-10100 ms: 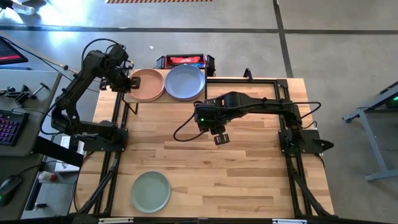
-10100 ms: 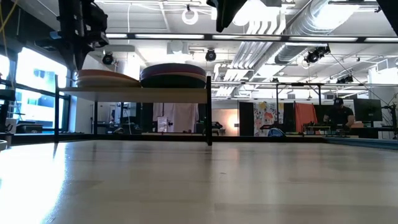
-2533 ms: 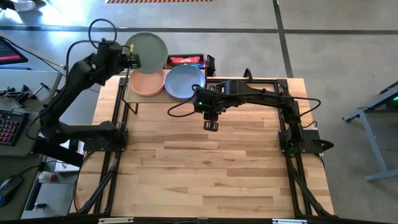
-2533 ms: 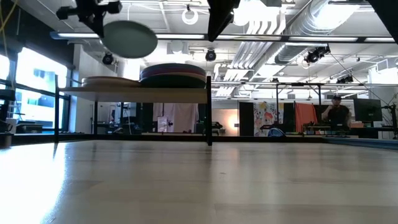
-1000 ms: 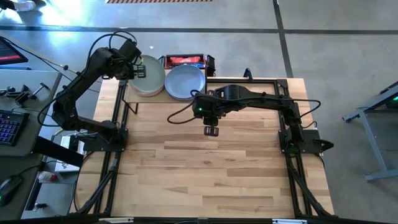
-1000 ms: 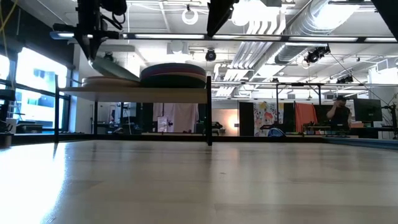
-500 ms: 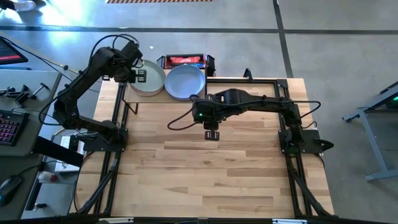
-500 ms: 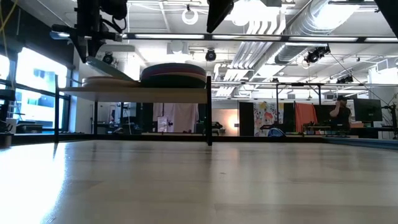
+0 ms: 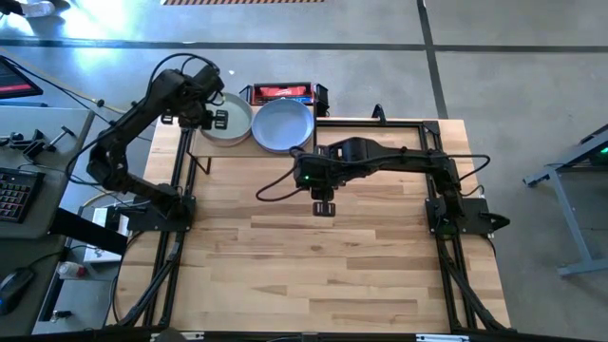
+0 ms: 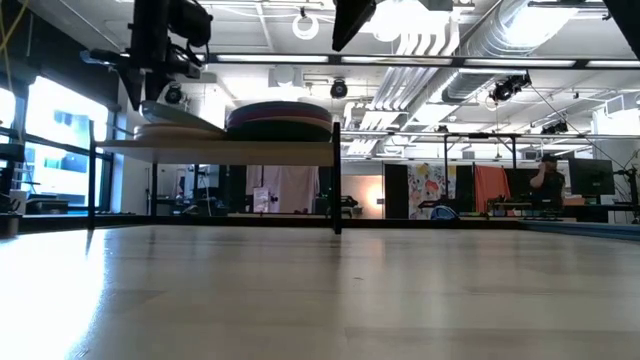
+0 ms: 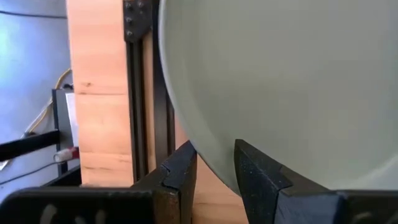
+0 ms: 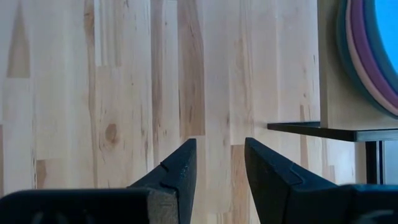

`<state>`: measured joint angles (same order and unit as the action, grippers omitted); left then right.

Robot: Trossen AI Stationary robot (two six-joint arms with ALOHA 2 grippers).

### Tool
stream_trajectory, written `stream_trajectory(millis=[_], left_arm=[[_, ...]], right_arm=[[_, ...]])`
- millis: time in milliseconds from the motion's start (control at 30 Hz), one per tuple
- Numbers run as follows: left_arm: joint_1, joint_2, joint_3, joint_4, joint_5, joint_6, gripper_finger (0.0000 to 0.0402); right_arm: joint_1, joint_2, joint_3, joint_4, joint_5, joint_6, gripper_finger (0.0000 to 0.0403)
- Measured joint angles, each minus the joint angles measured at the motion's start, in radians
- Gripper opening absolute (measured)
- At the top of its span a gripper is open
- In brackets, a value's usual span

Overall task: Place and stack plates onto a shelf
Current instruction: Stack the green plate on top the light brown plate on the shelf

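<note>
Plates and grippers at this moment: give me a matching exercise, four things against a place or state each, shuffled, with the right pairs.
Things:
1. sage green plate
2. blue plate
3. left gripper
4. right gripper

Places or states:
A. open over bare tabletop, nothing between its fingers
B. top of the right-hand stack on the shelf
C. at the green plate's rim, fingers parted
D. top of the left-hand stack

Pairs: 1-D, 2-B, 3-C, 4-A

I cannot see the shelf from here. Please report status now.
Left gripper at the shelf, fingers open around the sage green plate rim. Right gripper open, empty, above the table. Nothing in the way.
</note>
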<state>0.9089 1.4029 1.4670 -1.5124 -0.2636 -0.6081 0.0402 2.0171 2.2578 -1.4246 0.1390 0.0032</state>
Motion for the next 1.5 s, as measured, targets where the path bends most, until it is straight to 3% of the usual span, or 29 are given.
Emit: stream_trajectory(millis=[167, 1000, 1500], left_arm=[[-0.002, 0.013, 0.000, -0.010, 0.076, 0.030, 0.0095], [-0.026, 0.013, 0.000, -0.024, 0.145, 0.062, 0.0095], [-0.018, -0.007, 0.000, 0.001, 0.238, -0.039, 0.0095]], right_arm=[[0.000, 0.000, 0.000, 0.000, 0.000, 0.000, 0.0115], [0.000, 0.000, 0.000, 0.000, 0.000, -0.001, 0.0115], [0.000, 0.000, 0.000, 0.000, 0.000, 0.000, 0.0115]])
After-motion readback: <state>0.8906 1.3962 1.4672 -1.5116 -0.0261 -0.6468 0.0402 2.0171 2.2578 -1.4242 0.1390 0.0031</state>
